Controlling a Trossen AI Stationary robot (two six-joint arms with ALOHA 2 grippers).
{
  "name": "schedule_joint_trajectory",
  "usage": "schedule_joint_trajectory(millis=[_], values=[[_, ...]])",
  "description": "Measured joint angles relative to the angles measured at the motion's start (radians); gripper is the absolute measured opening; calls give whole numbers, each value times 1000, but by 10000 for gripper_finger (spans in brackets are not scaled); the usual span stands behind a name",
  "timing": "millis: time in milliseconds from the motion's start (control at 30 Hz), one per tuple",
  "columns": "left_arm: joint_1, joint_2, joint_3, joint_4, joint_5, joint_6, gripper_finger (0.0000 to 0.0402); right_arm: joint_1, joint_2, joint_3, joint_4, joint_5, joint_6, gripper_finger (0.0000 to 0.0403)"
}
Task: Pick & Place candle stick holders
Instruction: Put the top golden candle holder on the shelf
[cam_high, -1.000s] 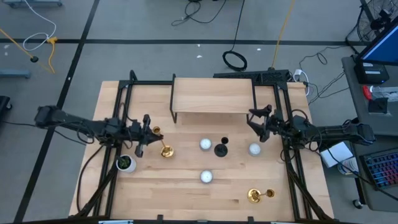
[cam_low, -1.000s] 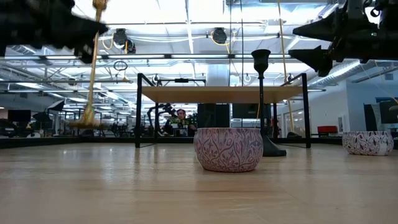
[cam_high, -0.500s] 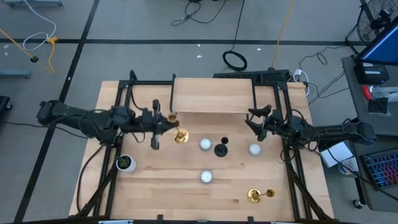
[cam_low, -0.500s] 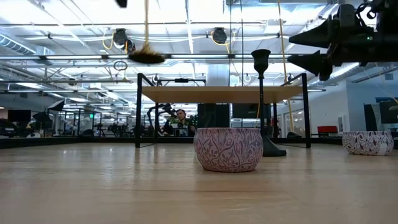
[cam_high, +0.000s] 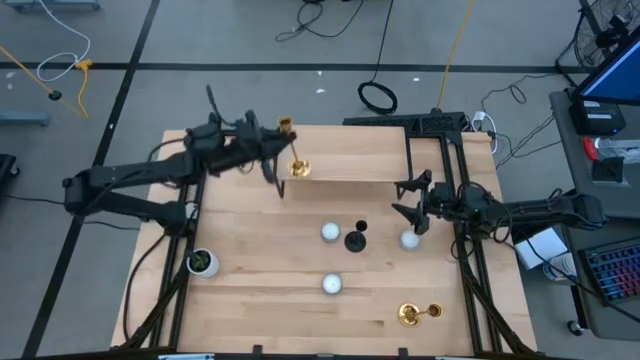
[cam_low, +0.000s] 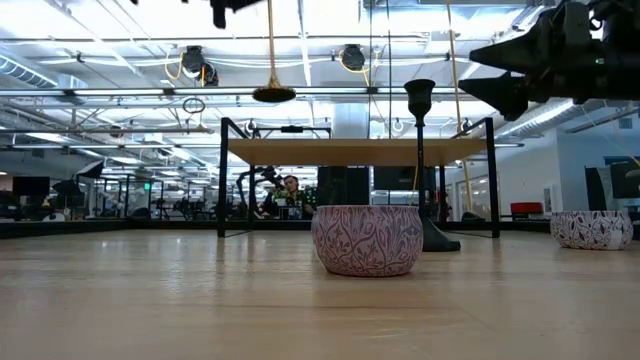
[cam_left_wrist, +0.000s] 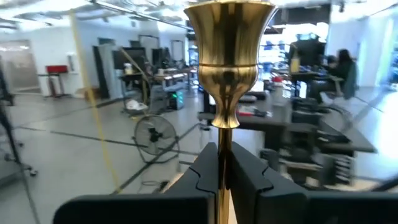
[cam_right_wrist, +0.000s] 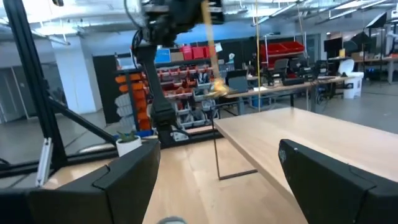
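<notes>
1. Candlestick (cam_high: 291, 150) at 11 o'clock: shiny gold.
2. Second candlestick (cam_high: 417, 314) at 5 o'clock: gold.
3. Centre candlestick (cam_high: 356, 238): matte black.
4. Candles (cam_high: 330, 233): white; nearest candle (cam_low: 366, 240): purplish leaf pattern.
5. Table (cam_high: 260, 300): pale wood.

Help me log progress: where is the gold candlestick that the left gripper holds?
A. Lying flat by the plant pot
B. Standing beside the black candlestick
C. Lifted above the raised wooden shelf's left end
C: the left gripper grips the gold candlestick by its stem, its base hanging above the wooden shelf.
</notes>
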Motion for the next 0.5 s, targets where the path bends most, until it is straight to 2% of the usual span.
schedule_joint_trajectory(millis=[233,333,500], values=[[186,128,0,141,127,-99,27,0,34,0,0,0,-24,325],[241,173,0,151,131,-102,15,0,47,0,0,0,-23,325],[309,214,0,158,127,-113,24,0,65,0,0,0,-22,325]])
